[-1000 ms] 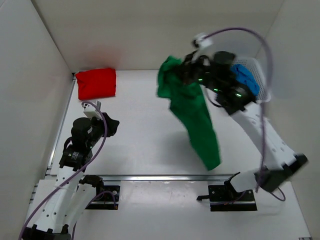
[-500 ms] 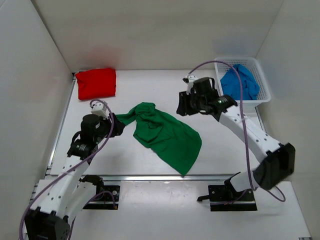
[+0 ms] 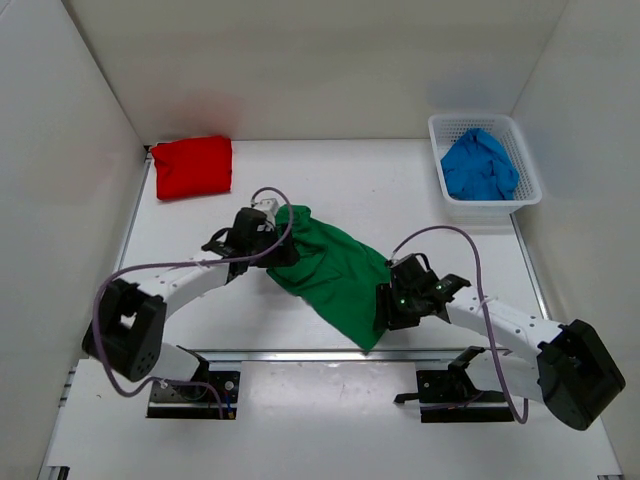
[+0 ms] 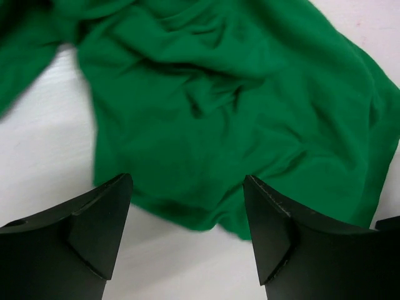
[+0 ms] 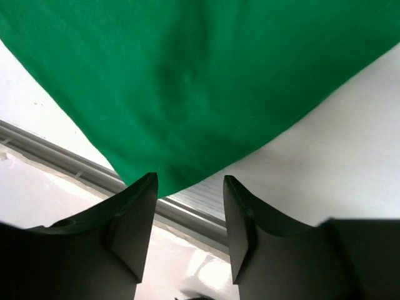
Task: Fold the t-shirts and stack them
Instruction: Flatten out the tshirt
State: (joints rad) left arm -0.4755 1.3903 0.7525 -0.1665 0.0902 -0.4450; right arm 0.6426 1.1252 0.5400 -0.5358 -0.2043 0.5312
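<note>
Green shirt (image 3: pixel 330 275): lay crumpled by the middle of the front edge, long axis running far-left to near-right.
Left gripper (image 4: pixel 187 181): I had it spread wide and empty over the far-left end.
Right gripper (image 5: pixel 189 180): also apart and empty, at the near-right tip.
Nearer arm: neither really, one sat at each end.

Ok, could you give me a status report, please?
Left pincer open over green cloth t-shirt, far end; right pincer open at its near corner. Red cloth t-shirt folded; blue one in white plastic basket. Nothing blocking.
</note>
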